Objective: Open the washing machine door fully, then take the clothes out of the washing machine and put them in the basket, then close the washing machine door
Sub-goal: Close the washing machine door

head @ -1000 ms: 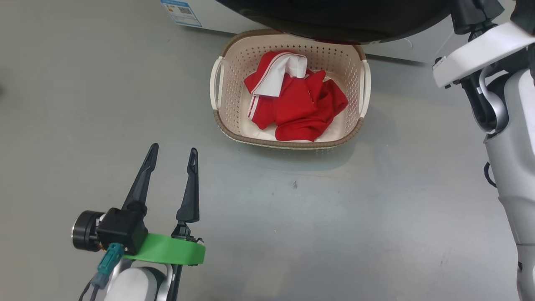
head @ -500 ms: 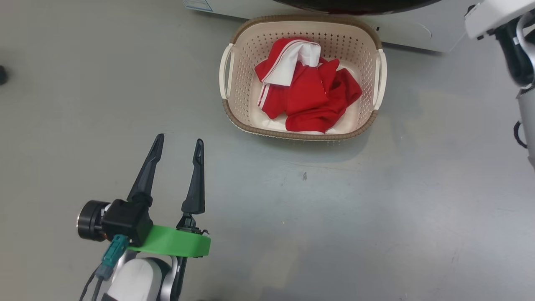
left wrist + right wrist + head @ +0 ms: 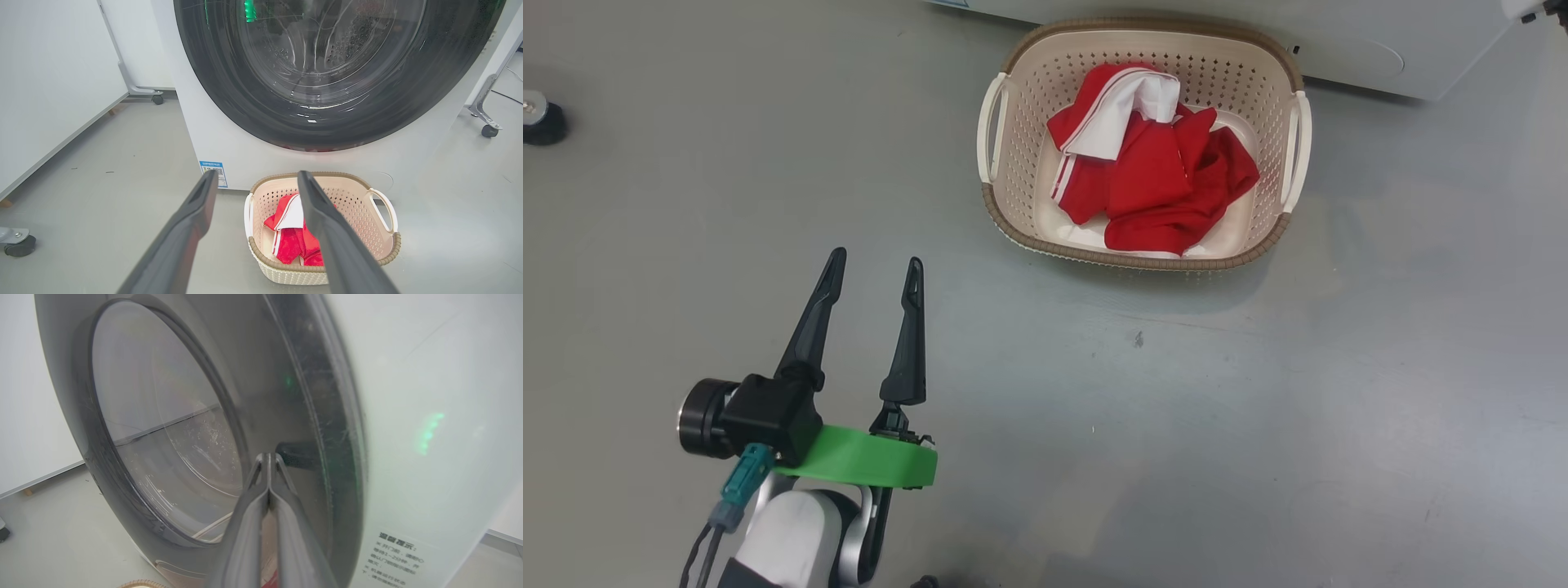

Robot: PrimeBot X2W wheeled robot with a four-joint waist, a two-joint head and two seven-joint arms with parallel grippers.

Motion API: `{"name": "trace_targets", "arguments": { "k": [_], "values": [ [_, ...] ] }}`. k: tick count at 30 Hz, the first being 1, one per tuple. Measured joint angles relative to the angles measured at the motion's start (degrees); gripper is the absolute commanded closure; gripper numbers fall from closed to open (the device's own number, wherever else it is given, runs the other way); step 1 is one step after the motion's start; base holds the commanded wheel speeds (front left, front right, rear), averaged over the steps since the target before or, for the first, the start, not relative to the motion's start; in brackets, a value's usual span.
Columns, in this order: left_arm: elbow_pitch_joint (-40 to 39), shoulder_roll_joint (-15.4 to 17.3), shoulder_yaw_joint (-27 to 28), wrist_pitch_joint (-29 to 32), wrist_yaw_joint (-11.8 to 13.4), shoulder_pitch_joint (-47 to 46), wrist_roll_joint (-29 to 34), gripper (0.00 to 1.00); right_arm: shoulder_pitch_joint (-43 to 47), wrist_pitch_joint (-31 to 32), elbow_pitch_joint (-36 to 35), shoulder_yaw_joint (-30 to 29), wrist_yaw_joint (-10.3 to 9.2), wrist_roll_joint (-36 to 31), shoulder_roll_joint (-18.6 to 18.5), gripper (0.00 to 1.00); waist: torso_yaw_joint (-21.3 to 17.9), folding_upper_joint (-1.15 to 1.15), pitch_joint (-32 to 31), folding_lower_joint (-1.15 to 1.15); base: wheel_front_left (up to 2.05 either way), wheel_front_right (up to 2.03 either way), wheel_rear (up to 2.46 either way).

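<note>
lying crumpled in basket (image 3: 1131, 261): red clothes (image 3: 1168, 188), perhaps 2

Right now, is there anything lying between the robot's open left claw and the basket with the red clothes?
Nothing. In the head view, bare grey floor lies between the left gripper and the basket; the open gripper holds nothing.

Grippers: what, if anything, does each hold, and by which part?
Nothing is held. The left gripper is open above the floor; the right gripper is shut empty, tips near the door.
</note>
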Motion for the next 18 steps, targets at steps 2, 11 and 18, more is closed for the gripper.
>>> {"name": "trace_targets", "arguments": {
  "k": [2,11,18],
  "values": [
    [0.2,0.0,0.0,0.0,0.0,-0.2,-0.1,0.0,-0.3,-0.3,0.8,0.0,0.0,0.1,0.0,1.0,0.0,0.0,-0.1,0.0,0.0,0.0,0.0],
    [1.4,-0.1,0.4,0.0,0.0,-0.7,-0.1,0.0,-0.4,-3.9,3.8,2.5,-0.02,0.3,1.4,1.0,-0.6,0.0,-1.4,0.0,0.0,0.0,0.0],
    [1.5,-0.1,1.1,0.0,0.0,-0.8,-0.5,0.0,3.4,-6.9,3.6,8.2,-0.01,0.3,4.0,1.0,-2.0,0.0,-3.0,0.0,0.0,0.0,0.0]
  ]
}}
